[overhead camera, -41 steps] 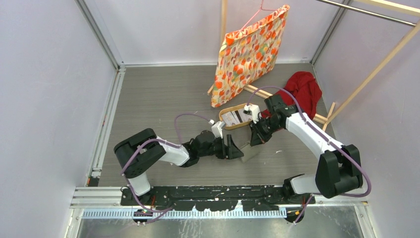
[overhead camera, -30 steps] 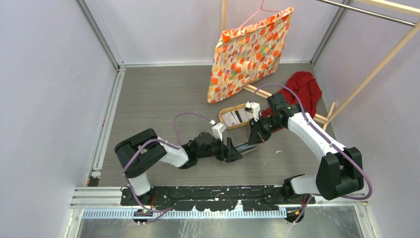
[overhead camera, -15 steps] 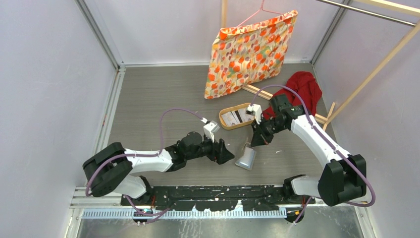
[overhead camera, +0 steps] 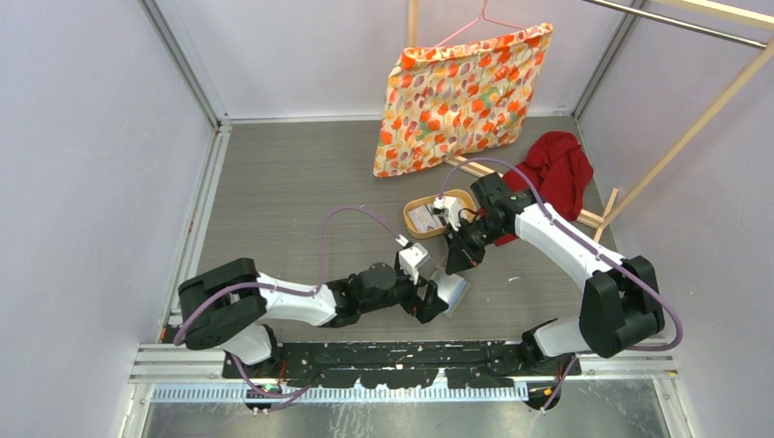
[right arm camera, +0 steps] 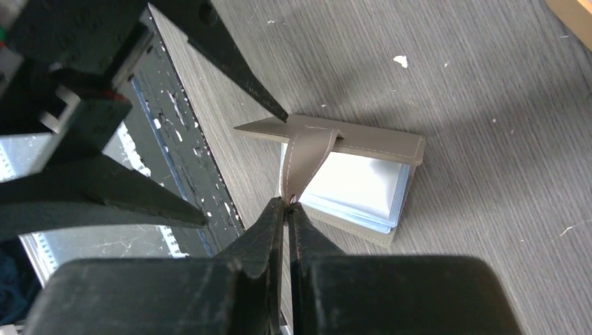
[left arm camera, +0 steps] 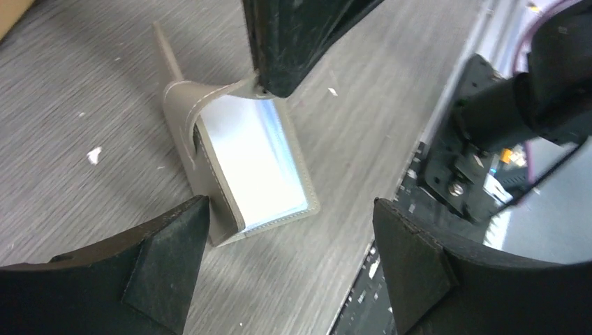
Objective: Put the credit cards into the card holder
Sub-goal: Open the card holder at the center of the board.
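The grey-olive card holder (overhead camera: pixel 449 290) lies on the table near the front edge, its flap lifted and the pale blue-white pockets showing (left arm camera: pixel 255 157). My right gripper (right arm camera: pixel 287 206) is shut on the holder's strap (right arm camera: pixel 304 157) and holds it up from above (overhead camera: pixel 456 257). My left gripper (left arm camera: pixel 290 237) is open, low over the table, its fingers (left arm camera: pixel 164 255) either side of the holder's near end without touching it (overhead camera: pixel 429 298). The credit cards (overhead camera: pixel 423 216) lie in the tan tray, partly hidden by the right arm.
The oval wooden tray (overhead camera: pixel 413 226) stands just behind the right gripper. A flowered bag (overhead camera: pixel 461 96) hangs from a hanger at the back, a red cloth (overhead camera: pixel 559 164) and wooden rails lie at the back right. The black base rail (left arm camera: pixel 447 160) is close by.
My left gripper has moved slightly nearer, still by the holder. My right gripper has shifted left, still gripping the strap. The hanging bag has swung.
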Controlling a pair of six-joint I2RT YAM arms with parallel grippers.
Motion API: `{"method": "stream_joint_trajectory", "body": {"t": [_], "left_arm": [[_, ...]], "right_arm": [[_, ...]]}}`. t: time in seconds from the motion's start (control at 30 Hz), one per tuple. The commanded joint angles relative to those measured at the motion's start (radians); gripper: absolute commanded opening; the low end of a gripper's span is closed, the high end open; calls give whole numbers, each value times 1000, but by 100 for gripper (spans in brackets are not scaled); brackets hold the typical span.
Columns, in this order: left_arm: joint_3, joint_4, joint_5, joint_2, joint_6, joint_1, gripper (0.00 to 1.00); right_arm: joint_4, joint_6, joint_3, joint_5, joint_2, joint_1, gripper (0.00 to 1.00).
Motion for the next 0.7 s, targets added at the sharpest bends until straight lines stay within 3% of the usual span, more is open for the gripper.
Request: {"method": "stream_joint_trajectory", "body": {"t": [0.0, 0.13, 0.2, 0.27, 0.33, 0.37, 0.4, 0.5, 0.57, 0.67], "left_arm": [[33, 45, -338, 56, -113, -39, 85], [95, -92, -455, 90, -142, -39, 77], [100, -95, -483, 101, -151, -39, 68], [90, -65, -491, 109, -165, -39, 49], [86, -41, -467, 113, -185, -37, 11], [82, -43, -453, 114, -206, -35, 3], [67, -47, -447, 108, -270, -35, 0], [-14, -12, -441, 100, -452, -25, 0], [-75, 38, -437, 100, -571, -20, 0], [-139, 81, -444, 113, -742, -21, 0]], "right_arm": [[55, 55, 36, -28, 7, 16, 8], [58, 62, 37, -16, 16, 22, 9], [58, 63, 39, -9, 21, 23, 9], [57, 64, 39, -1, 22, 23, 9], [58, 64, 39, 5, 17, 23, 9], [57, 65, 40, 9, 13, 24, 17], [49, 63, 44, 13, 8, 23, 35], [19, 41, 54, 17, -21, 15, 70], [12, 25, 43, 10, -60, -1, 78], [6, -17, 4, 7, -87, -5, 79]]}}
